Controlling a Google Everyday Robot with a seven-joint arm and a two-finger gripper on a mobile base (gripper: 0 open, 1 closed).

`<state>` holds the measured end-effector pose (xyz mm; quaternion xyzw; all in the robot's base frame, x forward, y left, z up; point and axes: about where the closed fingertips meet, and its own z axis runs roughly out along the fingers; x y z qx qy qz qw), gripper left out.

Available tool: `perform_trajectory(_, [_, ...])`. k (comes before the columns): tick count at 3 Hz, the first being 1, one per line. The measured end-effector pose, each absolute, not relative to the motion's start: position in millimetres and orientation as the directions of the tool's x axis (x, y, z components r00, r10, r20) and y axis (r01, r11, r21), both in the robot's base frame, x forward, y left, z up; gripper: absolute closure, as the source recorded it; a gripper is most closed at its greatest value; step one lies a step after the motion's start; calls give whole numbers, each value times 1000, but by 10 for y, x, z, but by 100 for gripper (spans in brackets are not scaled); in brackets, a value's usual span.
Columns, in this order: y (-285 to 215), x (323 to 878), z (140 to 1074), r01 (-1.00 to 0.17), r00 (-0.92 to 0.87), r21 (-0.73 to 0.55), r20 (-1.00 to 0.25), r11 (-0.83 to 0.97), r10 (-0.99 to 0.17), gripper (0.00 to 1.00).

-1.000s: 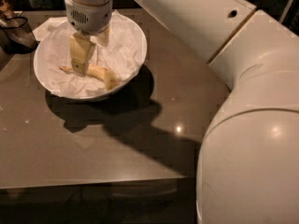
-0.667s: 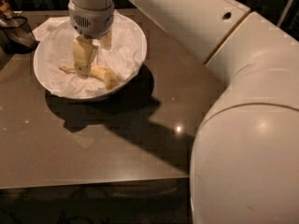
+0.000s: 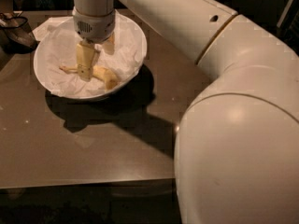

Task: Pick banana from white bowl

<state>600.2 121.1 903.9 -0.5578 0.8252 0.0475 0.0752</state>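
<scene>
The white bowl [image 3: 51, 80], lined with crumpled white paper, stands at the table's far left. The small pale-yellow banana [image 3: 103, 76] lies in its middle, with its thin stem pointing left. My gripper [image 3: 97, 60] hangs straight down into the bowl, right over the banana. It is open. One cream-yellow finger [image 3: 85, 59] stands in front of the banana's stem end, and the other finger [image 3: 109, 44] is behind the banana. From here I cannot tell whether the fingers touch the fruit.
My large white arm [image 3: 233, 125] fills the right side and crosses above the table. A dark object [image 3: 17, 31] sits at the far left beside the bowl. A flat white paper sheet [image 3: 46, 28] lies behind the bowl. The table's front edge [image 3: 84, 183] runs near the bottom.
The gripper has sunk slightly lower into the bowl, toward the banana. The banana and bowl have not moved.
</scene>
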Motion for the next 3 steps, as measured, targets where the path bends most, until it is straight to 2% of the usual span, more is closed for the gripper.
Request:
perform_trajectory(2, [1259, 6041, 8895, -926, -375, 18, -153, 377, -914, 37])
perform_trajectory(3, [1259, 6039, 8844, -925, -378, 26, -145, 379, -914, 34])
